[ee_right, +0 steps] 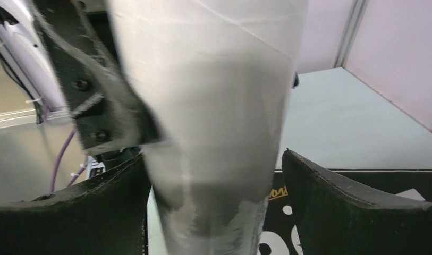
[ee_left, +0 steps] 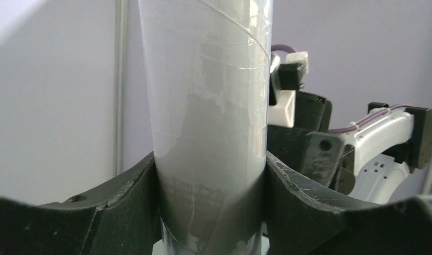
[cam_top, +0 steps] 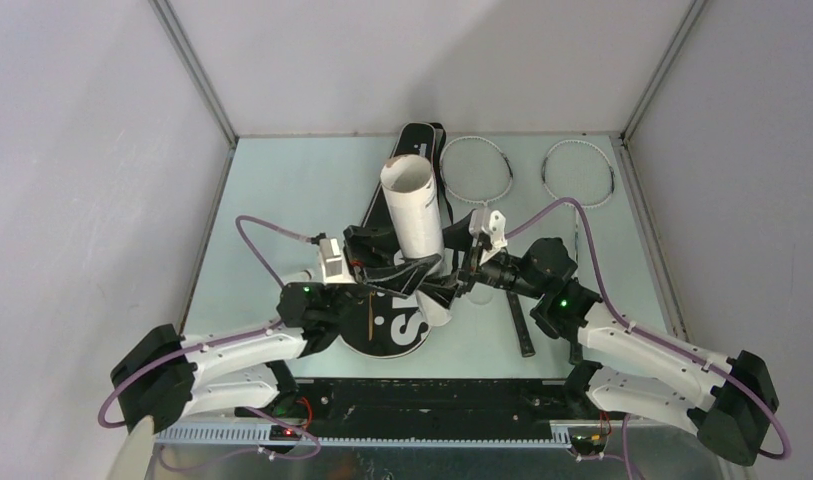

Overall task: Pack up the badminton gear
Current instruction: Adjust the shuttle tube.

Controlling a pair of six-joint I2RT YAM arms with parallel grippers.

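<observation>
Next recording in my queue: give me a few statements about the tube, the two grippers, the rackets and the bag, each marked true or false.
1. The left gripper holds the white tube upright between its fingers. True.
2. The right gripper is clamped on the tube from both sides. False: a gap shows between one of its fingers and the tube.
3. Both rackets are inside the black bag. False: the two rackets lie on the table, beside the bag.
4. The bag lies flat under the tube. True.
</observation>
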